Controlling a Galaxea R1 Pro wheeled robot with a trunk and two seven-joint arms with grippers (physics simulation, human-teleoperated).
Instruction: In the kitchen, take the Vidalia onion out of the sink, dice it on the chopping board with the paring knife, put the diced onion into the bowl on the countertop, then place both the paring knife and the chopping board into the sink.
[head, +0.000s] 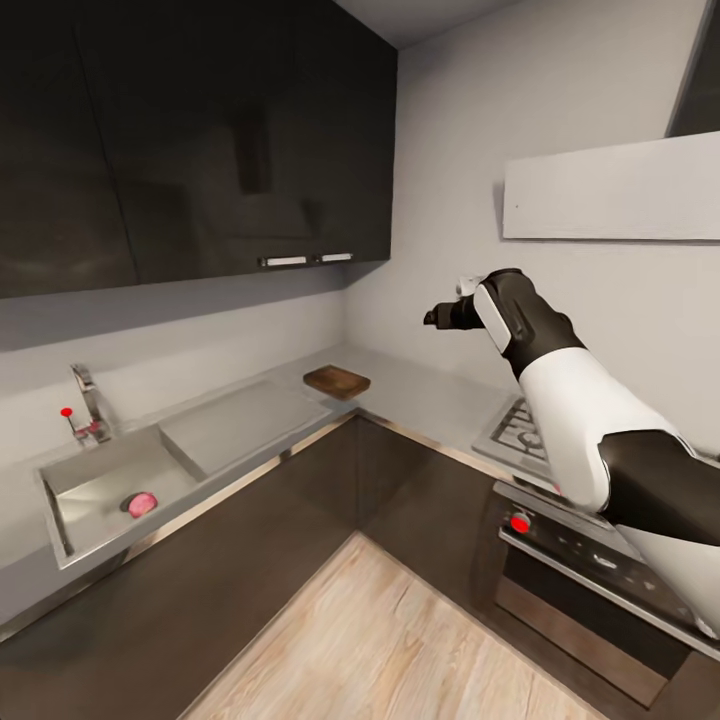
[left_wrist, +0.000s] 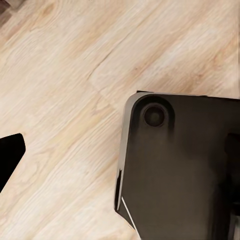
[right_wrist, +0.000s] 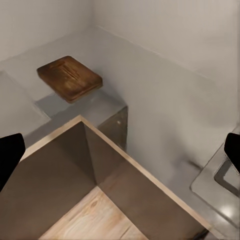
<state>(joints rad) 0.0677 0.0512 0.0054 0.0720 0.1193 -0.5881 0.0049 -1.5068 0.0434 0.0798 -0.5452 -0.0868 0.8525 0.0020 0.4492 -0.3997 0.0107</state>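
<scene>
matte grey l-shaped bench (head: 420, 385) with a thin metallic front edge runs under glossy black upper cabinets (head: 200, 130); dark brown lower cabinet fronts (head: 300, 540) below, pale wood-plank floor (head: 400, 640) with visible grain.

rectangular grey recessed sink (head: 90, 490) at the left end of the bench, flat drainboard section (head: 240, 420) beside it, chrome tap with a red knob (head: 85, 410) behind the basin. small pinkish-red roundish onion (head: 140, 503) lies on the basin floor, near the front wall.

dark brown rectangular wooden chopping board (head: 337, 380), thick-edged and streaked with grain, lies flat on the bench near the inner corner, just past the drainboard (same board in the right wrist view (right_wrist: 70, 77), well apart from the fingertips).

right arm, white shell with black joints, is raised above the bench corner; right gripper (head: 440, 318) points toward the back wall, holding nothing. in the right wrist view its dark fingertips (right_wrist: 10, 155) sit at opposite edges, so the jaws are spread wide.

gas hob (head: 515, 435) and an oven front with a red knob (head: 520, 522) lie to the right of the corner.

left wrist view: floor planks and a rounded black base panel (left_wrist: 180, 165); one dark fingertip (left_wrist: 10, 155) shows, and whether that gripper is spread or closed cannot be told.
</scene>
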